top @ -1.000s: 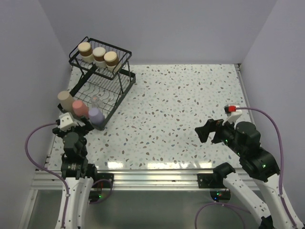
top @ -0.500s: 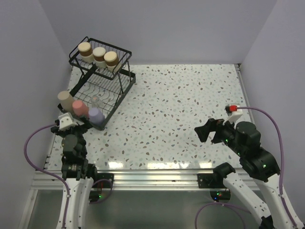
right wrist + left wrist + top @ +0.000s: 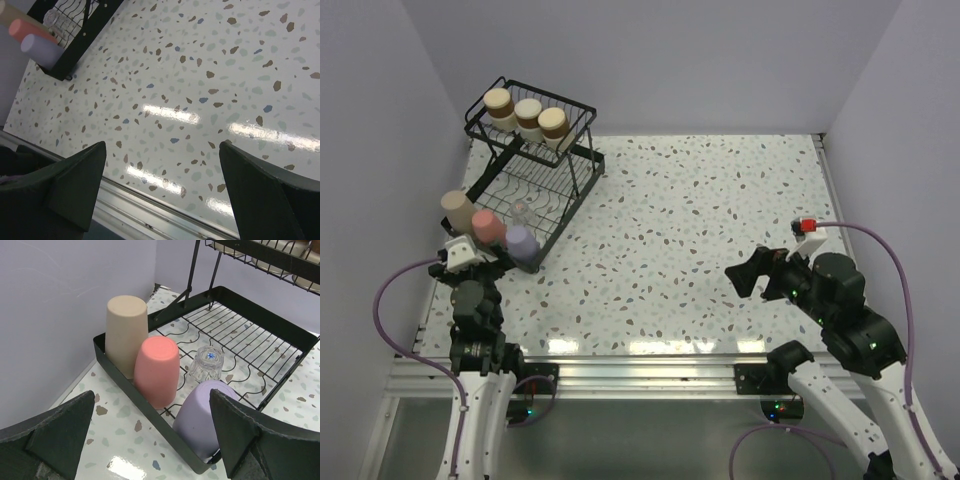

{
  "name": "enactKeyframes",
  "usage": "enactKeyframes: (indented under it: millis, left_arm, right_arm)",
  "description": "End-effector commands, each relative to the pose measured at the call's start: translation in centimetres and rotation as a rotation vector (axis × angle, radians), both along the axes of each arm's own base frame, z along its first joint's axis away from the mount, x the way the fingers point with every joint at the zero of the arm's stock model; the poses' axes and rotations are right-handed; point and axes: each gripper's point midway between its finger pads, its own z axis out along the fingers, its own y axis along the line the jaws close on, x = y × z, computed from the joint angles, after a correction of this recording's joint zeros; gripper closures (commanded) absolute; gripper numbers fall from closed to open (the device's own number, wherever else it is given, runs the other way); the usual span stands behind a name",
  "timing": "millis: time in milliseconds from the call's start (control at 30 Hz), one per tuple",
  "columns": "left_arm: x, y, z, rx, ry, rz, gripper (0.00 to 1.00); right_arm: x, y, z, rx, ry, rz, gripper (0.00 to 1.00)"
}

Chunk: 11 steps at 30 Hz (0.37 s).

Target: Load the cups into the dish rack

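On the speckled table (image 3: pixel 720 220), the rack (image 3: pixel 280 320) at the far left holds all seven cups. Three cups (image 3: pixel 528 113) sit up top. The tan cup (image 3: pixel 126 335), pink cup (image 3: pixel 156 369), clear cup (image 3: pixel 206 364) and purple cup (image 3: pixel 202 415) sit below. The job looks done. The left claw (image 3: pixel 472 262) and right claw (image 3: pixel 752 278) gape wide, holding nothing. I see no words to read.

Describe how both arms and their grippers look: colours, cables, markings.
Both arms have white lower links and black upper joints. The left gripper and right gripper are black with broad wedge-shaped fingers. A purple cable loops beside each arm; the right one ends in a red plug. Small green lights glow at the bases.
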Motion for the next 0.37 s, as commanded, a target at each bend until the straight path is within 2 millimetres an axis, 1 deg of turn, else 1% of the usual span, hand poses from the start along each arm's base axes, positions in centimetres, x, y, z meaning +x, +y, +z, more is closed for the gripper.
enactKeyframes:
  millis: [0,233,333]
  left_arm:
    - [0.36,-0.21,1.05,0.023,-0.034,-0.017,0.0]
    - [0.34,-0.17,1.05,0.02,-0.035,-0.014,0.0]
    - [0.32,-0.12,0.93,0.021,-0.032,-0.011,0.0]
  right_arm:
    - [-0.26,0.35,0.7,0.058,-0.008,-0.004,0.02]
    - [-0.26,0.25,0.38,0.065,-0.012,-0.014,0.02]
    - [0.09,-0.15,0.87,0.045,-0.04,-0.028,0.02]
